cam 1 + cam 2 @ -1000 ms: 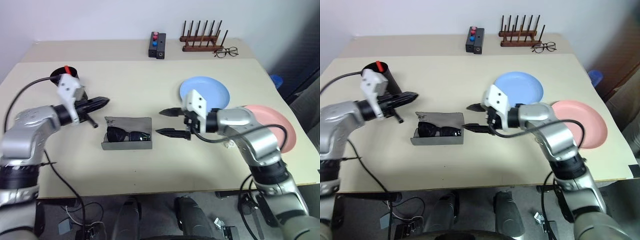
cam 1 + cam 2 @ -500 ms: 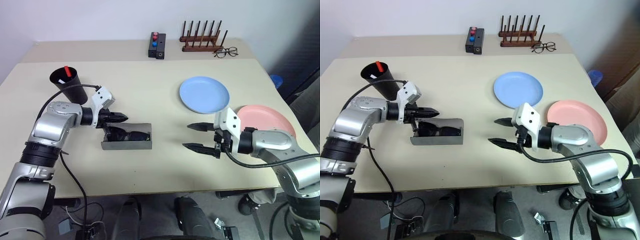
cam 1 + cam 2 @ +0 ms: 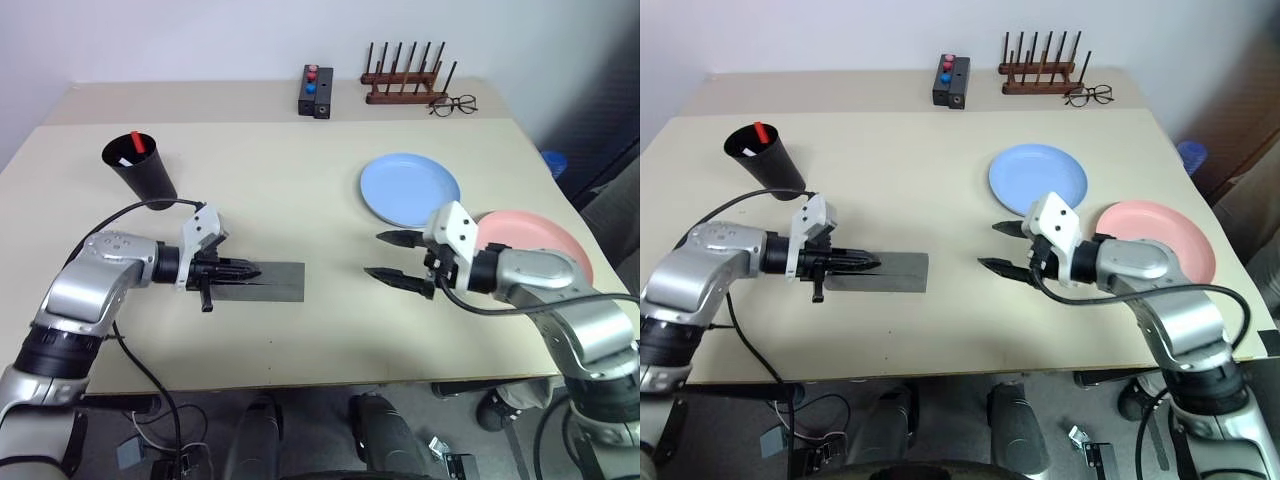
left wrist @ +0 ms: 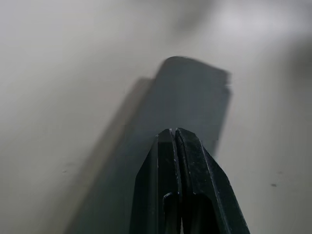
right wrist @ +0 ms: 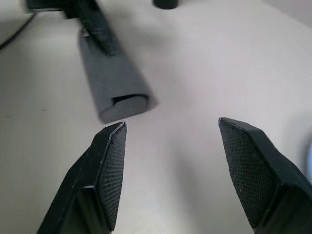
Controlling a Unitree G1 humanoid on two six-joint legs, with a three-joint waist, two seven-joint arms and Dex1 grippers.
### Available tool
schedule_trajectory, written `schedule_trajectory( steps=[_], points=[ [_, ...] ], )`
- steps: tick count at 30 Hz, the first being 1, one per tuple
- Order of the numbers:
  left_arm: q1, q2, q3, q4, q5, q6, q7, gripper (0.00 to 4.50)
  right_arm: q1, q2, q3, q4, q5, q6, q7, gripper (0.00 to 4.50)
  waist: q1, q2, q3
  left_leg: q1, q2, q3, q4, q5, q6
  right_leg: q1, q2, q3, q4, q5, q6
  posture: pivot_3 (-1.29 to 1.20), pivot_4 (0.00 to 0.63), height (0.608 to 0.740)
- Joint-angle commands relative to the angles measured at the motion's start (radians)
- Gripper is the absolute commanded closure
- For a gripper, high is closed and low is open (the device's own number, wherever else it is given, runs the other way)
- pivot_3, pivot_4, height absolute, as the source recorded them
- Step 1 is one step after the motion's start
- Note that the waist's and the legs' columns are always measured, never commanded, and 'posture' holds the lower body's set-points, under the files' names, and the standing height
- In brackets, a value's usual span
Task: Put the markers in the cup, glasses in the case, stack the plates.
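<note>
Pressing our pinched-shut, empty left claw (image 3: 250, 270) on the closed case (image 3: 265, 281) mid-worktop (image 3: 300, 180), we judge the glasses step nearly done, so next our half-open, empty right claw (image 3: 391, 255) should fetch the pink plate (image 3: 540, 240) onto the blue plate (image 3: 410, 188).

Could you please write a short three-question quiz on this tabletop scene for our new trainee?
1. True or false: the grey case lies closed.
2. Which gripper rests shut on the case lid: left or right?
3. Which plate lies nearer the black cup: A) blue, B) pink?

Key: 1 true. 2 left; the right one is open, apart from the case. 3 A; the plates are not yet stacked.
</note>
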Motion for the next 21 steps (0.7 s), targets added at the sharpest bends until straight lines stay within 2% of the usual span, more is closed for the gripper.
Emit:
schedule_trajectory(
  steps=[1,5,8,11,19,21],
  points=[
    [0.046,0.010,0.062,-0.081,-0.025,-0.007,0.034,4.47,-0.067,0.011,0.028,0.101,-0.107,-0.009,-0.094,1.43,0.000,0.000,0.000,0.000,0.000,0.000,0.000,0.000,0.000,0.000,0.000,0.000,0.000,0.000,0.000,0.00,0.150,0.738],
    [0.118,0.008,0.120,-0.194,-0.106,0.040,0.052,4.47,-0.138,-0.003,0.102,0.261,-0.277,-0.063,-0.188,1.43,0.001,0.000,0.000,0.000,0.000,0.000,0.000,0.000,0.000,0.000,0.000,0.000,0.000,0.000,-0.001,0.00,0.150,0.738],
    [0.180,0.021,0.135,-0.247,-0.111,0.040,0.069,4.47,-0.167,-0.010,0.151,0.351,-0.376,-0.144,-0.210,1.43,0.001,0.000,0.000,0.000,0.000,0.000,0.000,0.000,0.000,0.000,0.000,0.000,0.000,0.000,-0.001,0.00,0.150,0.738],
    [0.196,-0.005,0.180,-0.287,-0.174,0.069,0.107,4.47,-0.188,-0.009,0.188,0.423,-0.453,-0.230,-0.217,1.43,0.001,0.000,0.000,0.000,0.000,0.000,0.000,0.000,0.000,0.000,0.000,0.000,0.000,-0.001,-0.001,0.00,0.150,0.738],
    [0.209,-0.015,0.306,-0.335,-0.282,0.094,0.184,4.47,-0.223,0.022,0.218,0.579,-0.566,-0.393,-0.240,1.43,0.000,0.000,0.000,0.000,0.000,0.000,0.000,0.000,0.000,0.000,0.000,0.000,0.000,0.000,0.000,0.00,0.150,0.738],
    [0.228,-0.008,0.335,-0.340,-0.287,0.085,0.195,4.50,-0.229,0.026,0.223,0.611,-0.593,-0.430,-0.249,1.98,0.000,0.000,0.000,0.000,0.000,0.000,0.000,0.000,0.000,0.000,0.000,0.000,0.000,0.000,0.000,0.00,0.150,0.738]
  ],
)
